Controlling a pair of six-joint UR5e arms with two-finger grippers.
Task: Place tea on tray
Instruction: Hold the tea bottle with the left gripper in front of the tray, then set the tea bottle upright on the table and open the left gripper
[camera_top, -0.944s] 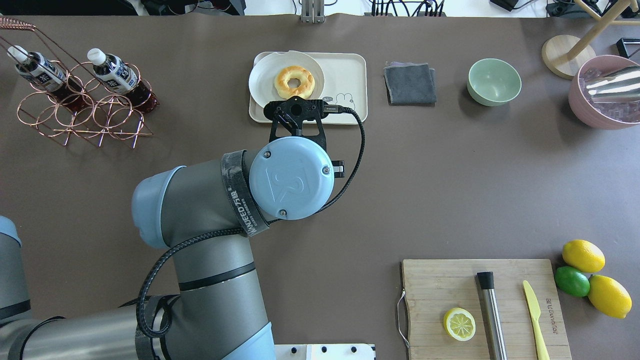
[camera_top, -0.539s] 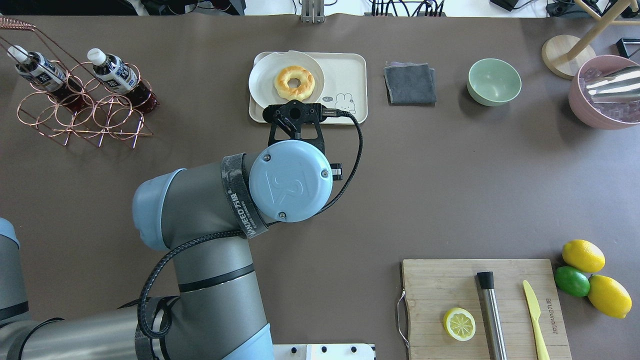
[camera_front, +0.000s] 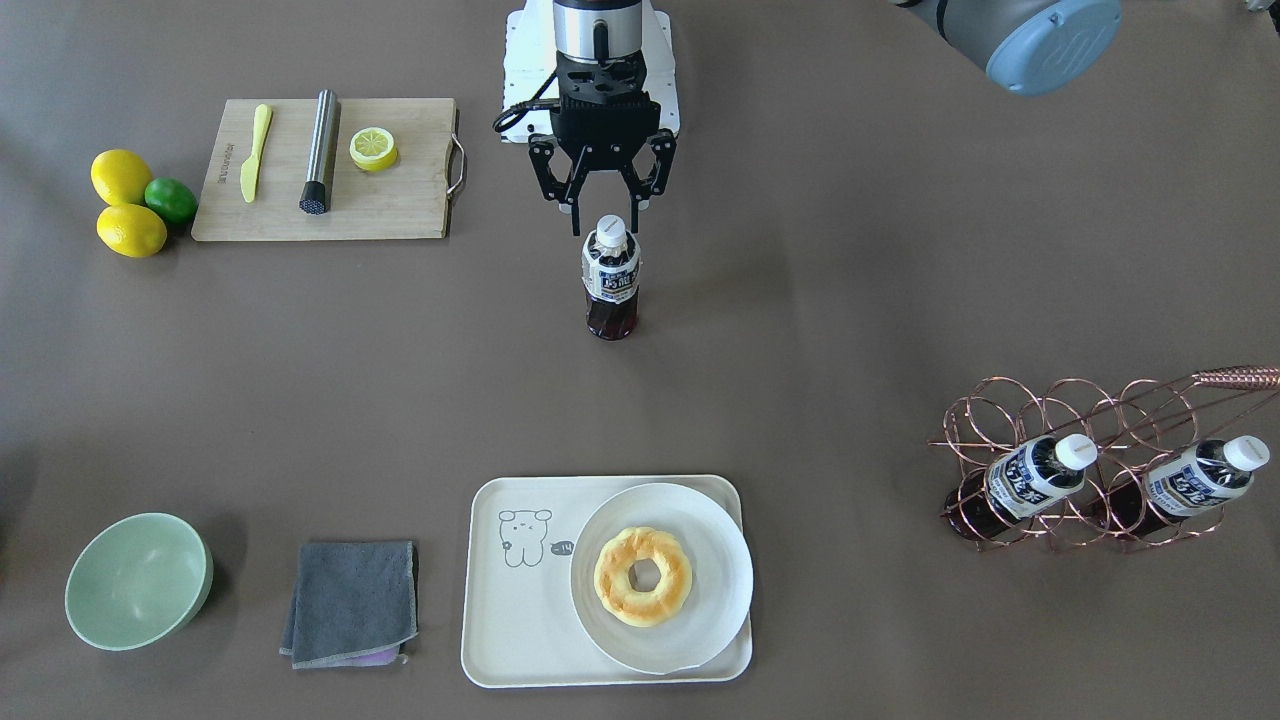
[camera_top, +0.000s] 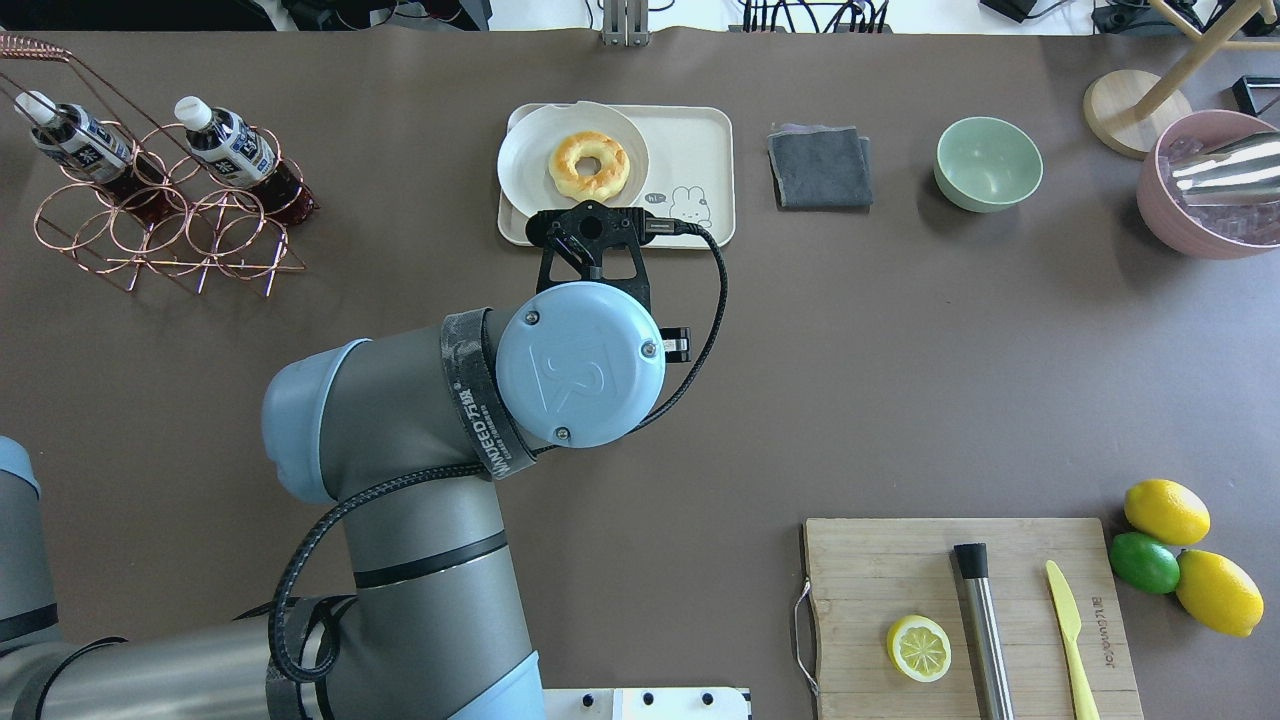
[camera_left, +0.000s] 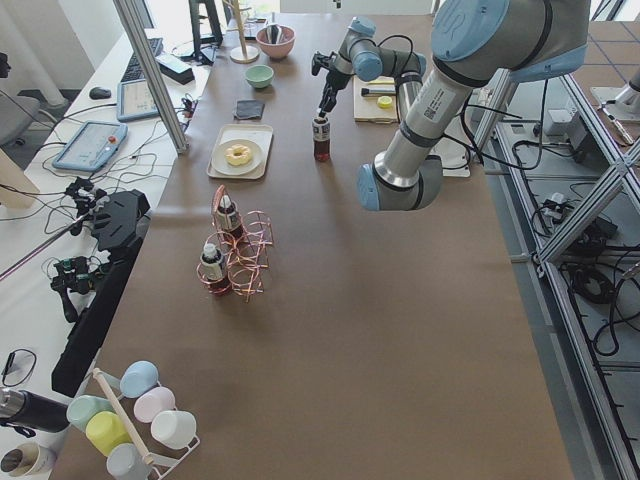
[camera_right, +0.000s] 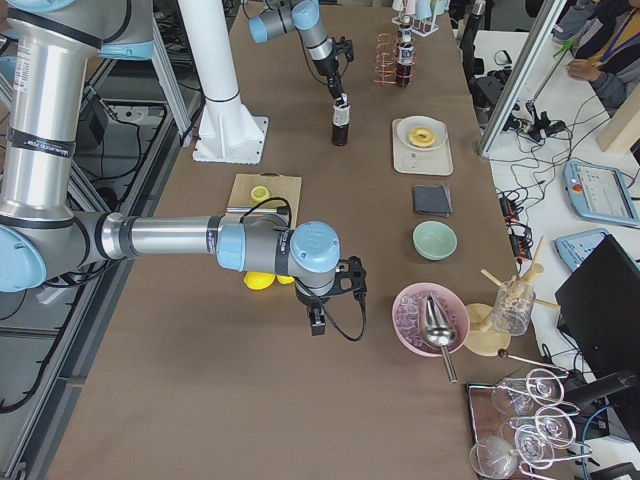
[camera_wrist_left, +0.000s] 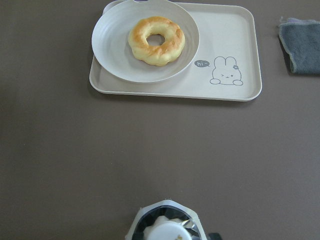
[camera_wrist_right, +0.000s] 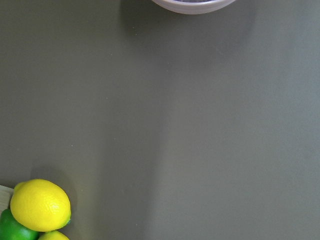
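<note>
The tea (camera_front: 611, 285), a small bottle of dark drink with a white cap, stands upright on the brown table, well short of the tray. My left gripper (camera_front: 608, 218) hangs straight over it, open, its fingers either side of the cap. The cap shows at the bottom of the left wrist view (camera_wrist_left: 167, 227). The cream tray (camera_front: 520, 600) with the line-drawn cartoon lies beyond the bottle, also in the left wrist view (camera_wrist_left: 230, 45). In the overhead view the left wrist hides the bottle. My right gripper (camera_right: 320, 318) shows only in the exterior right view, so I cannot tell its state.
A white plate with a doughnut (camera_front: 645, 575) fills half of the tray. A copper rack (camera_front: 1090, 470) holds two alike bottles. A grey cloth (camera_front: 350, 600) and green bowl (camera_front: 138, 580) lie beside the tray. A cutting board (camera_front: 325, 170) and lemons (camera_front: 125, 200) are nearby.
The left wrist has shifted slightly back toward the robot's side, away from the tray. Nothing else has moved.
</note>
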